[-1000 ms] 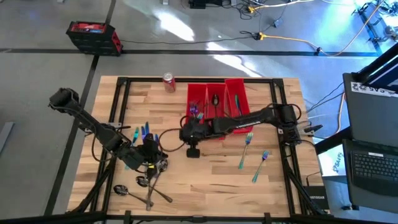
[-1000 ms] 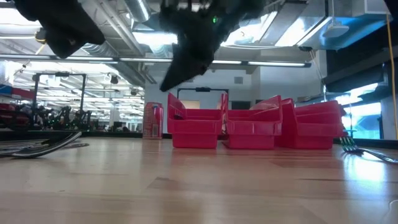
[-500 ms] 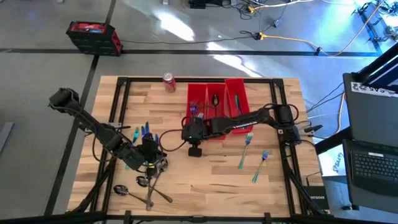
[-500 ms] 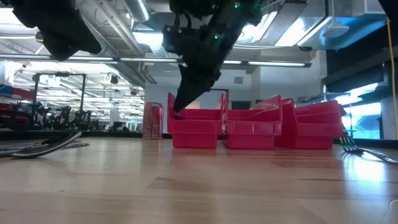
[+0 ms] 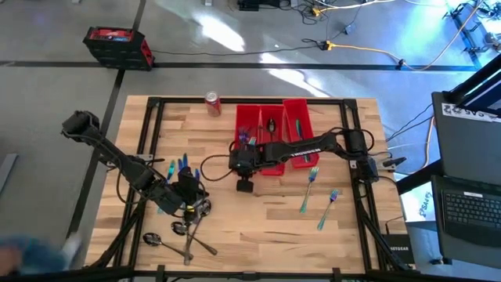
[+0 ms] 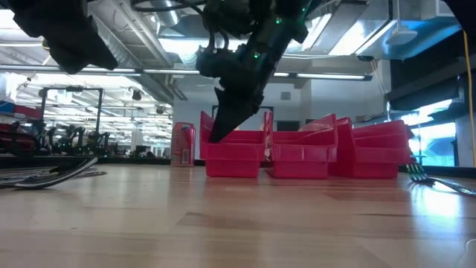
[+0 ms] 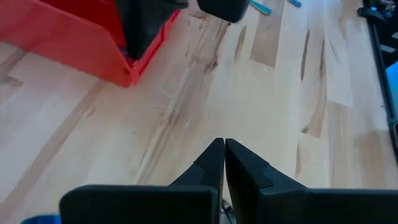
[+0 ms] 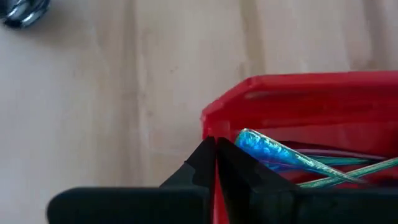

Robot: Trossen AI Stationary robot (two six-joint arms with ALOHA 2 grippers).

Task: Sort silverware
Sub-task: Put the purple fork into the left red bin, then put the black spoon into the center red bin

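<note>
The right end effector (image 8: 216, 149), clenched and empty, hangs at the near-left corner of the left red plastic bin (image 8: 298, 102); iridescent teal-blue metal silverware (image 8: 273, 152) lies lengthwise inside, just beside it.

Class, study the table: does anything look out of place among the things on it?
Yes: a red soda can stands at the table's far edge beside the red bins. It is no silverware and has no bin.

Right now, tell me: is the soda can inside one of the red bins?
No, the soda can stands on the table, apart from the red bins.
</note>
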